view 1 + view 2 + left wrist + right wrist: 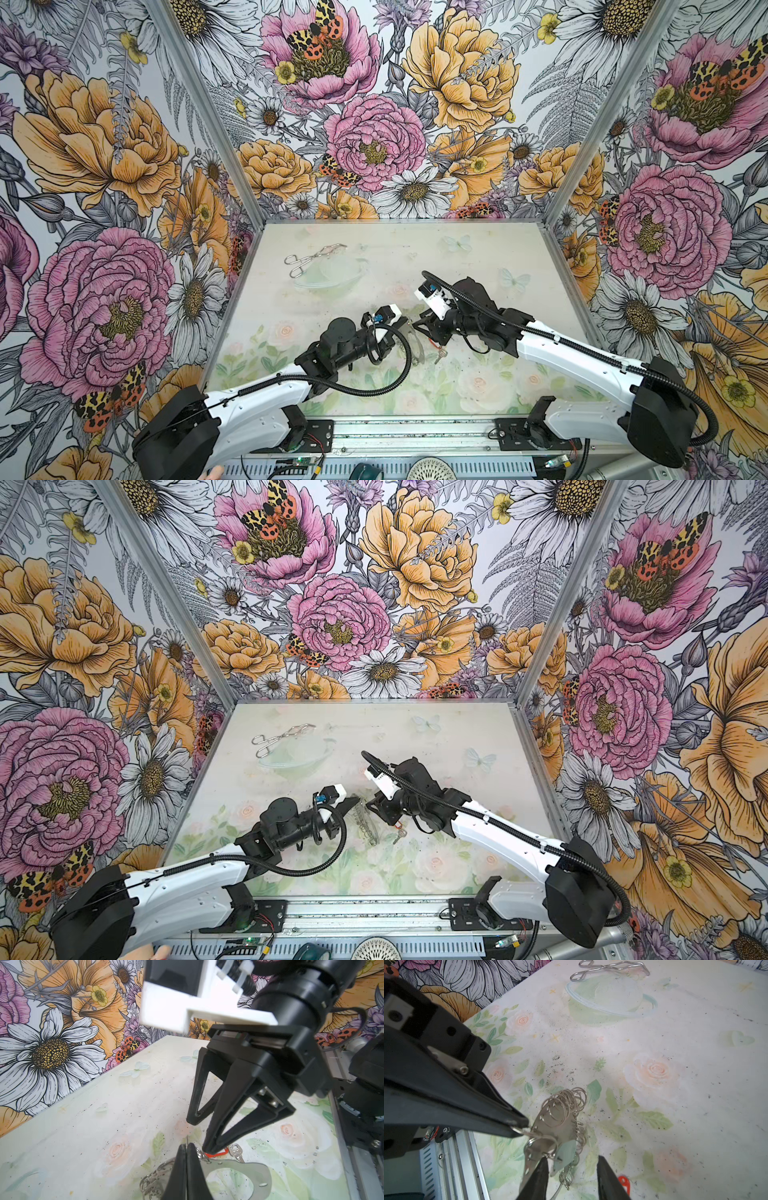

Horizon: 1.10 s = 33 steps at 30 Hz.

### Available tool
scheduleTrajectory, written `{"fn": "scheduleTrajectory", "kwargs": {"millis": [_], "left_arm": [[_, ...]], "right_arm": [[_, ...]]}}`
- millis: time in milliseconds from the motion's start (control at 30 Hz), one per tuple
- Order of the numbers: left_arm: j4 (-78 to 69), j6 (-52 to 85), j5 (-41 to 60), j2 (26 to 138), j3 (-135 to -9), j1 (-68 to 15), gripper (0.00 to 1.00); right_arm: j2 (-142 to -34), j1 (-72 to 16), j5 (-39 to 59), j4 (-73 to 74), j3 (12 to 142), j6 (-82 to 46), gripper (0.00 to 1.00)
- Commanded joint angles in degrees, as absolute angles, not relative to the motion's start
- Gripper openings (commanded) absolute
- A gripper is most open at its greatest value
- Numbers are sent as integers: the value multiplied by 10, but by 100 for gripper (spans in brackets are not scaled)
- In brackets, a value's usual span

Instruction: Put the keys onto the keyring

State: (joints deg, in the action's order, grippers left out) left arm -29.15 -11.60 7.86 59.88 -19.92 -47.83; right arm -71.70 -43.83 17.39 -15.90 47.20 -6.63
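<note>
The keyring (550,1136), a grey flat hoop fringed with small silver rings, stands tilted on edge at mid-table (415,347) (366,821). My left gripper (187,1148) is shut on one small ring at the hoop's rim, seen in both top views (405,322) (356,800). My right gripper (572,1160) is open right beside it (428,332) (384,814), one finger against the hoop's face, ringed edge between the fingers. The keys (235,1152) lie flat on the table (440,354) (400,834). Their red tag (623,1183) sits just outside the right gripper's other finger.
Silver scissor-shaped tongs (313,257) (282,735) (608,969) lie at the far left of the table. Flowered walls close in the back and both sides. A metal rail (415,432) with the arm bases runs along the near edge.
</note>
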Motion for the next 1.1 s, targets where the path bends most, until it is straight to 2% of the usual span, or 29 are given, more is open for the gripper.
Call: {"fn": "scheduleTrajectory", "kwargs": {"millis": [0,367,700,900,1067], "left_arm": [[-348,-123,48,610,-202,-482,0],[-460,-119,66,656,-185,-481,0],[-485,-79,159,610,-173,-469,0],[-455,-85,218,585,-180,-467,0],[-446,-84,252,578,-181,-468,0]], "right_arm": [[-721,-445,164,-133,462,-76,40],[-710,-449,167,-126,454,-78,39],[-583,-371,196,-127,448,-65,38],[-617,-368,210,-127,471,-58,41],[-628,-381,244,-126,481,-41,47]]}}
